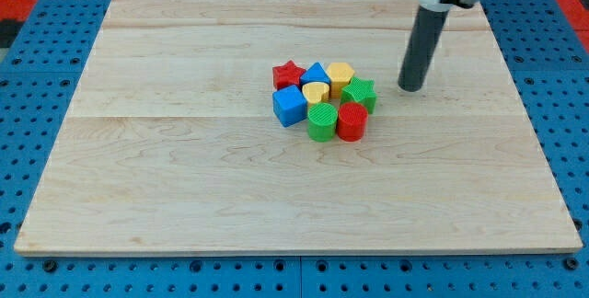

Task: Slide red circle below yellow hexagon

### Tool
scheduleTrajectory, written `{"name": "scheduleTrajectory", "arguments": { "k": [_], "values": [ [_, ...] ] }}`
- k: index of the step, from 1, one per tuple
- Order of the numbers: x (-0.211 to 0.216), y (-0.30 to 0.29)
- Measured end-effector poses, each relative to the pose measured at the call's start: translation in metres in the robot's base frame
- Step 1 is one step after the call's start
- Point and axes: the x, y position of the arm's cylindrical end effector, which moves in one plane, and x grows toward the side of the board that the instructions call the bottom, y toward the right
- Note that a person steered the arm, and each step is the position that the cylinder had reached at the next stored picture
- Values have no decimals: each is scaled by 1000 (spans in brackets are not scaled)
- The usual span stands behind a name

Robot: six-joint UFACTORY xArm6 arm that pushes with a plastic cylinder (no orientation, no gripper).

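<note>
One red circle [352, 121] lower-left of tip [411, 87]

The surface [184, 151] is pale wooden boards with a fine matt grain, the red circle [352, 121] and green circle [322, 123] look like matt plastic with ribbed tops, the yellow hexagon [340, 75] smoother plastic, and the rod above my tip [410, 87] dark and dull

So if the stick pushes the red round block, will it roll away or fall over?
Probably neither. The red circle stands on its flat end and looks squat, so it should slide, not roll or tip. It sits tight against the green circle and green star, so a push may drag those along. My tip is off to the cluster's right, touching nothing.
</note>
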Motion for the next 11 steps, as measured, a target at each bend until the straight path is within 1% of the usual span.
{"name": "scheduleTrajectory", "arguments": {
  "k": [1,2,3,4,5,6,7,8,9,10,11],
  "values": [
    [29,-46],
    [37,-92],
    [37,-108],
    [37,-109],
    [37,-96],
    [21,-71],
    [49,-69],
    [57,-69],
    [42,-42],
    [48,-7],
    [72,-5]
  ]
}}
